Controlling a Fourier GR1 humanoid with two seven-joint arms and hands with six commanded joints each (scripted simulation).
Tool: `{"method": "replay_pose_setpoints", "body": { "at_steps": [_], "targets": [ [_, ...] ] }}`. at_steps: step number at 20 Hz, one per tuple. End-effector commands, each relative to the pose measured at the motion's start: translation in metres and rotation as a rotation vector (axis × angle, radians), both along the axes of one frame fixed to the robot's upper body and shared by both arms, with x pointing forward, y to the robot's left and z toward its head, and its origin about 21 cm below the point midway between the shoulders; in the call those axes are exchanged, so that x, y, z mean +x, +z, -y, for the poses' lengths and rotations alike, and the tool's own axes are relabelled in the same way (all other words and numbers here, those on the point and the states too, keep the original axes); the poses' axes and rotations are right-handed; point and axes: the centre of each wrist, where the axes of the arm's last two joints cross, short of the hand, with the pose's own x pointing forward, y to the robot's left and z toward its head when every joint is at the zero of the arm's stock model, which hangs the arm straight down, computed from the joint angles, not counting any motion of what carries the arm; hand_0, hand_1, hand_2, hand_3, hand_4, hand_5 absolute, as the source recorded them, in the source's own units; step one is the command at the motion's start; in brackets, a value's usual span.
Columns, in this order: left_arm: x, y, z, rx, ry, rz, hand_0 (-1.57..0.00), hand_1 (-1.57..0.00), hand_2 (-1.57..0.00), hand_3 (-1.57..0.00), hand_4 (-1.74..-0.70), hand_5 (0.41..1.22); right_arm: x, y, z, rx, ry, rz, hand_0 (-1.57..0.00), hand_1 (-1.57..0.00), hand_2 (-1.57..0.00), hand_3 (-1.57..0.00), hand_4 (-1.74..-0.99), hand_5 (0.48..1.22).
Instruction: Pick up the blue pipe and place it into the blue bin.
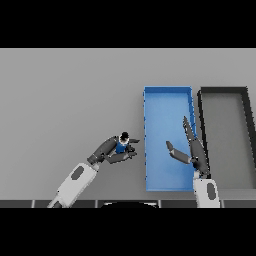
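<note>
Near the counter's [60, 100] front edge, the left robot hand [111, 150] has its fingers curled round the blue pipe [121, 146], which sits in its grip just left of the blue bin [167, 97], outside its left wall. The right robot hand [192, 150] hangs over the bin's right side, fingers straight and thumb spread toward the left. A black bin [225, 91] stands just beside the blue one, on its right, both reaching toward the far edge.

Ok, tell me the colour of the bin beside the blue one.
Black bin, grey inside; head view.
</note>
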Motion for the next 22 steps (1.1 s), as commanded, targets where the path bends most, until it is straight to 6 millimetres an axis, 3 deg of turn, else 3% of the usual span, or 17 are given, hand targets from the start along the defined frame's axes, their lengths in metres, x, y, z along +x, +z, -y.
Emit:
{"method": "replay_pose_setpoints", "body": {
  "at_steps": [1,9,16,22],
  "targets": [
    [0.002,0.008,0.004,-0.011,-0.011,0.021,-1.49,-1.50,-1.51,-1.42,-1.71,1.194,-0.001,0.002,0.001,0.003,0.004,0.008,0.00,0.00,0.00,0.00,-1.248,0.627],
    [0.004,0.059,0.018,-0.035,-0.101,0.090,-1.56,-1.56,-1.56,-1.45,-1.72,1.216,0.002,-0.001,0.008,-0.018,0.001,0.015,0.00,0.00,0.00,0.00,-1.215,0.639],
    [0.002,0.064,0.023,-0.006,-0.130,0.069,-1.57,-1.57,-1.57,-1.44,-1.73,1.219,-0.002,-0.002,0.008,-0.001,0.009,-0.014,0.00,0.00,0.00,0.00,-1.174,0.629],
    [0.001,0.059,0.021,0.008,-0.123,0.072,-1.57,-1.57,-1.57,-1.44,-1.73,1.220,-0.006,-0.002,0.009,0.012,0.014,-0.010,0.00,0.00,0.00,0.00,-1.197,0.618]
  ]
}}
